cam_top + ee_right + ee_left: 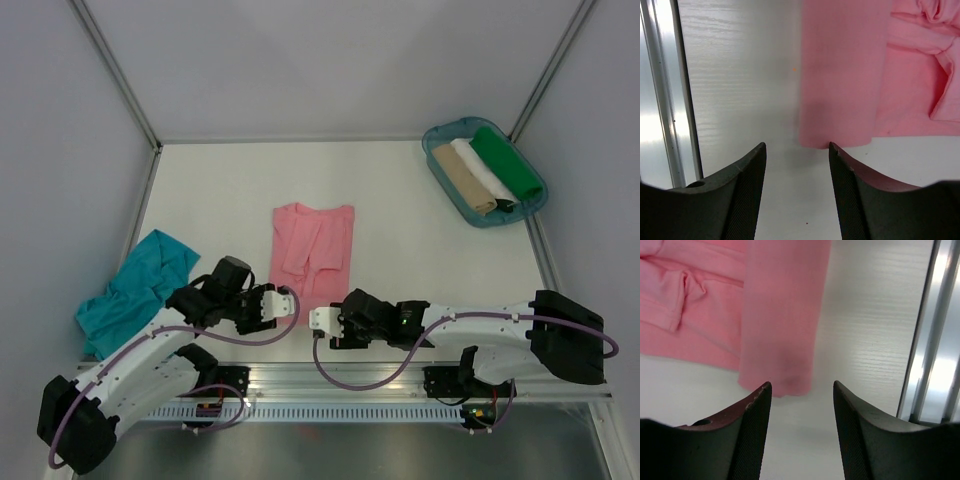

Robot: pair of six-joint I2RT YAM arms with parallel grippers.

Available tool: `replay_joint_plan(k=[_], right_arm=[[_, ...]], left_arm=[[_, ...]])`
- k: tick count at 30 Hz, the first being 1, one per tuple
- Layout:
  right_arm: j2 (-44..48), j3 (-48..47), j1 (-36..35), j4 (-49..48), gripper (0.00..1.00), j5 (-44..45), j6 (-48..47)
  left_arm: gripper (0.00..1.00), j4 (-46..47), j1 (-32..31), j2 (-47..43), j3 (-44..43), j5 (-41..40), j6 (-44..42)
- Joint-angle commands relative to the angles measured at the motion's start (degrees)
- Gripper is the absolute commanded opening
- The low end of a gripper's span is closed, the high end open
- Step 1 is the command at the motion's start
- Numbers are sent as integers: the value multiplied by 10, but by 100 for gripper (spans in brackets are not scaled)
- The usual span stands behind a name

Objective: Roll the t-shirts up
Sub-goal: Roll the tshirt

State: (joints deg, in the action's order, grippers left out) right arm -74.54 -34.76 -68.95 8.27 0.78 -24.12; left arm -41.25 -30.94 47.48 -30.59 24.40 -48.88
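Note:
A salmon-pink t-shirt lies folded flat in the middle of the white table, its near edge turned over into a flat band. The band's other end shows in the right wrist view. My left gripper hovers at the shirt's near left corner, and its jaws are open over bare table just short of the band. My right gripper faces it from the near right corner, also open with nothing between the fingers. A teal-blue t-shirt lies crumpled at the left.
A blue-green tray at the back right holds three rolled cloths: tan, white and green. An aluminium rail runs along the table's near edge, close beside both grippers. Grey walls enclose the table.

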Motion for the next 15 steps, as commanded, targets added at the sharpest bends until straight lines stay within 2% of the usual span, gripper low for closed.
replay_joint_plan(k=[1, 5, 15], right_arm=[[-6, 6, -22, -32, 59, 62, -18], [-9, 3, -30, -35, 59, 87, -21], [-27, 5, -31, -54, 60, 80, -27]], left_arm=[[57, 68, -35, -19, 27, -87, 15], [58, 75, -42, -21, 57, -84, -13], [55, 83, -83, 39, 58, -63, 26]])
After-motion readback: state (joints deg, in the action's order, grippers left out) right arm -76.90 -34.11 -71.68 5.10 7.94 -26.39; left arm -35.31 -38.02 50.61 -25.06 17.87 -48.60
